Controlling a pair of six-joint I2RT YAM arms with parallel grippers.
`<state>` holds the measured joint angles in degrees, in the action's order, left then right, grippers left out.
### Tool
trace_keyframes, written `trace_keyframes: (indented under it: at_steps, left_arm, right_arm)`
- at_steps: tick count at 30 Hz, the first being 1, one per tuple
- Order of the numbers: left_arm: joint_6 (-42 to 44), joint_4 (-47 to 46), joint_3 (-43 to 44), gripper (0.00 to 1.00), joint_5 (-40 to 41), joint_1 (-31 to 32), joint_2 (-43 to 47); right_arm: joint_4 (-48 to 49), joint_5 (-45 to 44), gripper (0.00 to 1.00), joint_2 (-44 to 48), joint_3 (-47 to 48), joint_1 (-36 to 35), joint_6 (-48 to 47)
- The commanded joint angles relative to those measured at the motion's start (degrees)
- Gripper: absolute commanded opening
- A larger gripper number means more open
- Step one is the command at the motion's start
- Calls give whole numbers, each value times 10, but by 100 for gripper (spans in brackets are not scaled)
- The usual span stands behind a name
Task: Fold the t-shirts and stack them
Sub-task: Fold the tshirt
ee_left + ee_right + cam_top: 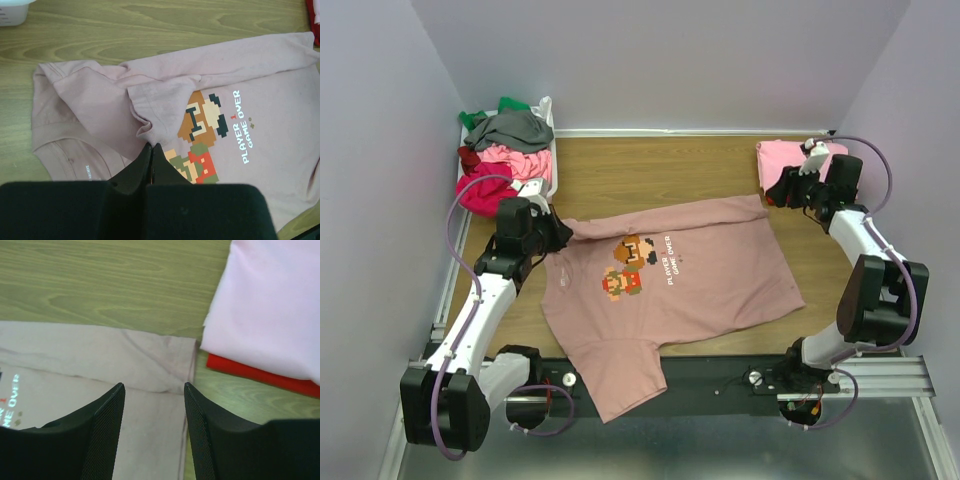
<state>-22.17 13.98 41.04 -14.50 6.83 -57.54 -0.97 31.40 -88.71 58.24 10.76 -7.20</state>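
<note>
I'm looking down from the top camera and the dusty-pink t-shirt (710, 270) lies spread print-up across the middle of the wooden table (640, 165), its pixel character and white lettering in plain view, one part hanging over the near edge. My left gripper (151, 148) is at the shirt's left side, by the sleeve. On the left wrist view its fingers are pressed together with a bunched fold of sleeve cloth caught at the tips, the sleeve doubled over toward the print.

My right gripper (154, 389) sits over the shirt's far right corner. Its fingers stand apart, nothing between them, the hem edge just below.

Just beside that corner I see the stack: a pale pink tee (270, 305) folded on top of a red tee (260, 371), only a strip of the red showing.

At the far left corner the white basket (553, 150) holds a loose heap: a green tee (510, 104) at the back, a grey tee (515, 127) on top, and a bright pink tee (485, 190) spilling over the near rim.
</note>
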Motion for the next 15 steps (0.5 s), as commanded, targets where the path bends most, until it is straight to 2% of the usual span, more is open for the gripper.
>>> trace_keyframes:
  at_steps: [1,15]
  left_arm:
    - [-1,24,-9,0,-19,1,2]
    - [-30,73,-15,0,-25,10,9]
  right_arm:
    - [-45,60,58,18,-13,0,27]
    - [-47,76,59,20,-24,0,25]
